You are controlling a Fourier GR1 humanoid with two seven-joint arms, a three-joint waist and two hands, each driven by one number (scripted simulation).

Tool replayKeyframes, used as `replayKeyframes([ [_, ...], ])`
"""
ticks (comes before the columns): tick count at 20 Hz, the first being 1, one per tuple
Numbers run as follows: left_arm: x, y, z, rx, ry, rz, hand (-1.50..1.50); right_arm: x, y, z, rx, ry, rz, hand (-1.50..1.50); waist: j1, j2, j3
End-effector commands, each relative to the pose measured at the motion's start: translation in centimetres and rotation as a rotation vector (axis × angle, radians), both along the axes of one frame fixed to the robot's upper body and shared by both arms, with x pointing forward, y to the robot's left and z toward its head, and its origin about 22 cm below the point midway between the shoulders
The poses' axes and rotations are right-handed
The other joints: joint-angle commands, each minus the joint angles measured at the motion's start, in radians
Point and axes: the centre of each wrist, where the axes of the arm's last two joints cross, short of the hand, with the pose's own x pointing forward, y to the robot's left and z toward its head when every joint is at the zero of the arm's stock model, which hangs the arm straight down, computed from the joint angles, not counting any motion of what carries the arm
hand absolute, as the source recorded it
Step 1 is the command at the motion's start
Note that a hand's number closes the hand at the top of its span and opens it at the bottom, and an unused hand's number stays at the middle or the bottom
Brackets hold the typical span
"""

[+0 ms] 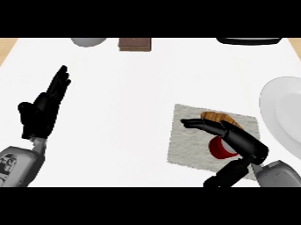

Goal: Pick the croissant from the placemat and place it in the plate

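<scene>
The brown croissant [221, 117] lies at the far edge of a grey placemat [190, 145] right of centre. My right hand [238, 138] hovers over the placemat with its fingers stretched out along the croissant's near side, partly covering it; the thumb hangs apart below, and nothing is held. A large white plate [288, 115] lies at the right edge, just beyond the placemat. My left hand [44, 109] rests open at the left, fingers pointing up.
A red round object [220, 149] sits on the placemat, partly hidden under my right hand. Along the far edge are a grey bowl [89, 41], a brown block [134, 44] and a black item [249, 40].
</scene>
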Motion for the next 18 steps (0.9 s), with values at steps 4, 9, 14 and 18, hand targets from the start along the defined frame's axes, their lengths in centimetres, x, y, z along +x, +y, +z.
replayKeyframes([
  [4,-0.1,-1.5,-1.1,-0.002,0.034,-0.003,0.0,0.9,-6.0,-0.6,-0.091,-0.255,0.024,-1.5,-0.009,-0.002,0.001],
  [9,1.9,0.1,0.6,-0.008,0.034,0.018,0.0,1.6,-6.9,5.8,-0.078,-0.356,-0.016,-1.5,-0.023,-0.005,-0.001],
  [14,0.9,-1.1,-0.9,0.016,0.032,0.0,0.0,3.2,-8.7,11.7,-0.477,-0.368,-0.011,-1.5,-0.022,-0.006,-0.003],
  [18,-0.2,0.0,-0.2,0.011,0.03,0.001,0.0,2.7,-7.5,11.8,-0.607,-0.285,0.002,-1.5,-0.008,-0.007,-0.001],
])
